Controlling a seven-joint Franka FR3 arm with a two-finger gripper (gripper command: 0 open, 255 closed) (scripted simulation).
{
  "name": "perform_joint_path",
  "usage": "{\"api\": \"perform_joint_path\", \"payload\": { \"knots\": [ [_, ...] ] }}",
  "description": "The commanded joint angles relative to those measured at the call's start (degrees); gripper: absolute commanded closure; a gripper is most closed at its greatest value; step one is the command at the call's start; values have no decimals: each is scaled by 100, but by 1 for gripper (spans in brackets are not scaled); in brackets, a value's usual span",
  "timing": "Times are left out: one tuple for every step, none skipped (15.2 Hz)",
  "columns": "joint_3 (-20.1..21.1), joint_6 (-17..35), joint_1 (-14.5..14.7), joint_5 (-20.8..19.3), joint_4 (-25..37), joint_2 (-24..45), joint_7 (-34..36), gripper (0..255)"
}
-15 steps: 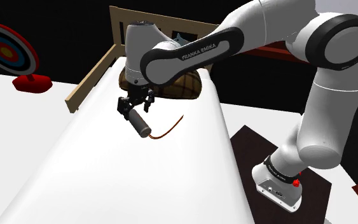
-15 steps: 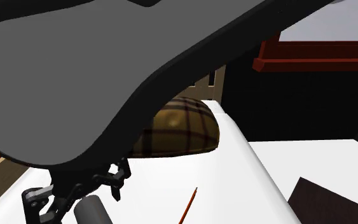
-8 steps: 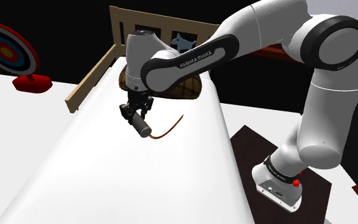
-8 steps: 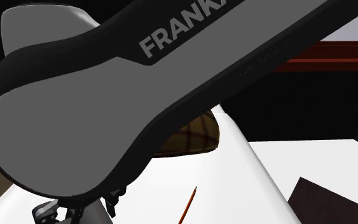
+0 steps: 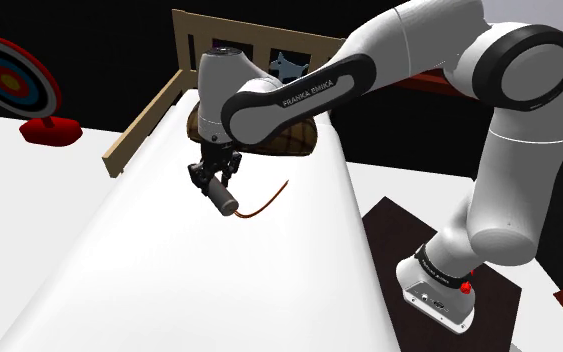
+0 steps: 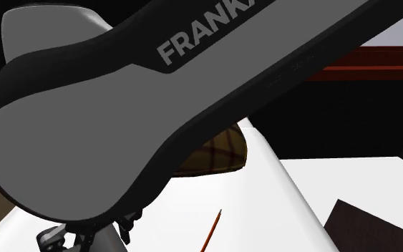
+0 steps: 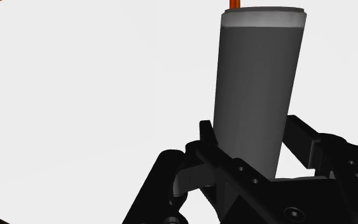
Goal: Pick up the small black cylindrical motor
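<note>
The motor (image 5: pixel 221 196) is a short dark grey cylinder with a lighter end cap. It lies on the long white surface (image 5: pixel 149 270), slanting toward the shoulder view's lower right. My black gripper (image 5: pixel 214 180) comes down on its upper end and is shut on it. In the wrist view both fingers (image 7: pixel 204 147) clasp the motor (image 7: pixel 257 89) near its base, and my gripper (image 7: pixel 252 149) holds it between them. A thin orange wire (image 5: pixel 269 200) curves away from the capped end. In the second exterior view the arm's dark link (image 6: pixel 157 100) covers most of the hand.
A brown plaid cushion (image 5: pixel 294 135) lies just behind the hand, against a wooden frame (image 5: pixel 144 125). A target on a red base (image 5: pixel 14 80) stands at the far left. The stand (image 5: pixel 444 290) sits on a dark mat at the lower right. Black area lies beyond.
One second ago the fingers stood open astride the motor; they have since closed on it and the hand has shifted slightly. Nothing has moved over the last half second.
</note>
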Motion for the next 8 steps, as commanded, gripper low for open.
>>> {"api": "perform_joint_path", "payload": {
  "knots": [
    [11,-61,-3,17,30,-30,-8,255],
    [19,-125,-9,33,60,-67,-14,255],
    [26,-190,-14,49,93,-101,-20,255],
    [34,-256,-20,64,126,-135,-25,255],
    [41,-321,-25,79,160,-168,-31,255],
    [47,-387,-30,93,196,-201,-36,255],
    [54,-453,-34,107,233,-232,-41,255],
    [60,-519,-38,120,272,-262,-45,255]
  ]
}}
